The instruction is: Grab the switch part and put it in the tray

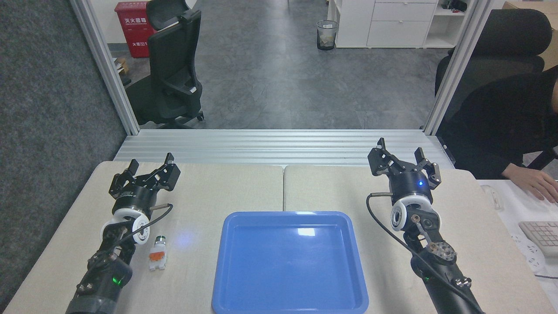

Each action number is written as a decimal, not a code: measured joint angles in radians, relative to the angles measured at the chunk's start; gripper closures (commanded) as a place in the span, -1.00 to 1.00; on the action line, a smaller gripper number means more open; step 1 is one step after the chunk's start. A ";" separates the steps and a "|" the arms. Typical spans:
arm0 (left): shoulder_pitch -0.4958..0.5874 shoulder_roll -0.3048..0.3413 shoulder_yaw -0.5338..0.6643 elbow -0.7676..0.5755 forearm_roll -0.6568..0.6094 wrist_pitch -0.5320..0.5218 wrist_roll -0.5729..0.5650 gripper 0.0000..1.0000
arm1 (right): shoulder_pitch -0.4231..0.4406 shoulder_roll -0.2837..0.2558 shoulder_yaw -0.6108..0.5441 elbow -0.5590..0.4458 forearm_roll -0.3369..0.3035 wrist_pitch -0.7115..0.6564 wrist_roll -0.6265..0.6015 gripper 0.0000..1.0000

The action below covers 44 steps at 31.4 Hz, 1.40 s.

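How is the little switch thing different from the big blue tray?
The switch part is tiny; the tray is far bigger. The switch part is white with an orange middle and a green-and-silver end; the tray is all glossy blue. The switch part is a chunky block; the tray is shallow and empty. Both rest on the table, untouched by either pincer.

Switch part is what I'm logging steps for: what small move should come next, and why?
Probably draw the left gripper back toward the switch part and lower over it. Its jaws stand open but beyond the part, which lies on the table beside the left forearm, outside the empty tray.
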 measured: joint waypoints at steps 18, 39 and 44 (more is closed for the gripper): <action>0.000 0.010 -0.008 0.013 0.020 0.000 -0.015 -1.00 | 0.000 0.000 0.002 0.000 0.001 0.000 0.000 -1.00; 0.019 0.032 -0.010 0.017 0.023 0.005 0.000 -1.00 | -0.001 -0.001 0.001 0.001 0.000 0.000 0.000 -1.00; 0.040 0.044 -0.010 0.003 0.002 0.011 0.023 -0.99 | -0.001 -0.001 0.001 0.001 0.000 0.000 0.000 -1.00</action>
